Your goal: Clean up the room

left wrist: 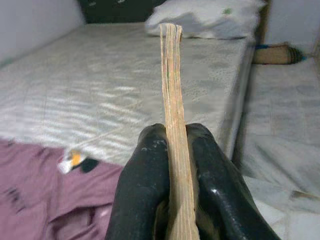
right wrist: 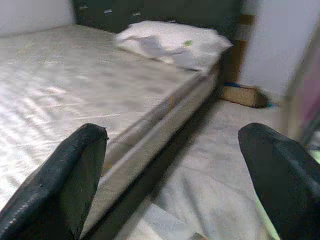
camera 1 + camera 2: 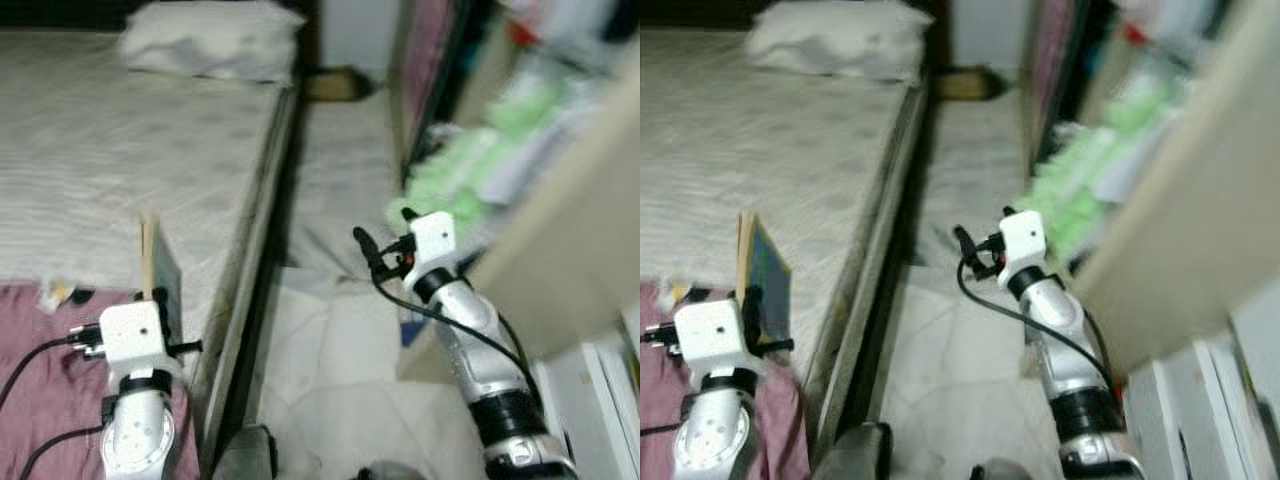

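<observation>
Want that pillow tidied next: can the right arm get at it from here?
Probably not. The pillow lies at the bed's far end, while the open right gripper hangs over the floor beside it, well short. The robot would likely need to walk forward.

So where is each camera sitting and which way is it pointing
Left eye: on the head, looking down at the bed and floor; both arms show.
Right eye: beside it, same scene; the left claw holds a book.
Left wrist: looks along the shut fingers past the book's edge at the pillow.
Right wrist: looks between the open fingers at the bed and pillow.
Shared: both wrist views show the pillow.
</observation>
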### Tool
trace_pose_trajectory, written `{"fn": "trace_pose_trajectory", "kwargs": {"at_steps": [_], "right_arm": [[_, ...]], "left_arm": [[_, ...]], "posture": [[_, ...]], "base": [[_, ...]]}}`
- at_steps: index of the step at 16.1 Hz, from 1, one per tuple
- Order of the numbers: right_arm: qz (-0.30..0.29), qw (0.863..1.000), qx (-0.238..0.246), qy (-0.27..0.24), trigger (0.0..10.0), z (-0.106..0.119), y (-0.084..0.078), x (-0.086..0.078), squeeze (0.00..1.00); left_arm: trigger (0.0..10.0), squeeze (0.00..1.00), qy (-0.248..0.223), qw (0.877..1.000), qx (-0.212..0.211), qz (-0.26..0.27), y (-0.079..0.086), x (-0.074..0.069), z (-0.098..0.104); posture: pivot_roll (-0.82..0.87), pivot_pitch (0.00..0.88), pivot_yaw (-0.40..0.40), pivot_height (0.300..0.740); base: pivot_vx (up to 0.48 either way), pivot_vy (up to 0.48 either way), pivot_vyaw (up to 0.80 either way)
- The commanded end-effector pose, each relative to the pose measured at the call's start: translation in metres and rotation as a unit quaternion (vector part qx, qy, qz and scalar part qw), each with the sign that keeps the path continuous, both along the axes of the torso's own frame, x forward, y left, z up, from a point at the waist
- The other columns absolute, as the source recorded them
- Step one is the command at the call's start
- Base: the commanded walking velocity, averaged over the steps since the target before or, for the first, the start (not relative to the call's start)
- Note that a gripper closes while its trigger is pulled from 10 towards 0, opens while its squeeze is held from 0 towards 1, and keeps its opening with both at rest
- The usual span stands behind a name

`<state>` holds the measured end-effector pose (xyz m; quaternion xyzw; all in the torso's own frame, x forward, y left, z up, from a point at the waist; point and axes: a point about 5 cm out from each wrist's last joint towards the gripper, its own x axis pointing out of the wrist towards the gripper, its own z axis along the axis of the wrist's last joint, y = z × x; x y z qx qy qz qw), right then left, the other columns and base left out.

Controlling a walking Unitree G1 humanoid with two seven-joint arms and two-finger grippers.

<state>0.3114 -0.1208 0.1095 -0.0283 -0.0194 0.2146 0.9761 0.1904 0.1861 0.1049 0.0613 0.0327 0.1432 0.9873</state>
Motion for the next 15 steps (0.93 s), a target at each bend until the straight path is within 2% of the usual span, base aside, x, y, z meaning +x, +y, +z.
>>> {"fn": "trace_pose_trajectory", "kwargs": {"at_steps": [1, 15], "right_arm": [[0.010, 1.000, 0.002, -0.004, 10.0, 0.0017, 0.0058, -0.0009, 0.00], [0.017, 1.000, -0.005, -0.015, 10.0, 0.0056, 0.0073, 0.0012, 0.00]], "left_arm": [[10.0, 0.00, -0.017, 1.000, 0.007, 0.011, 0.0045, 0.0002, 0.0067], [10.0, 0.00, -0.022, 1.000, 0.005, 0.013, 0.0023, 0.0034, 0.0079]], "posture": [[0.06, 0.134, -0.049, 0.740], [0.06, 0.133, -0.056, 0.740]], "base": [[0.000, 0.000, 0.80], [0.000, 0.000, 0.80]]}}
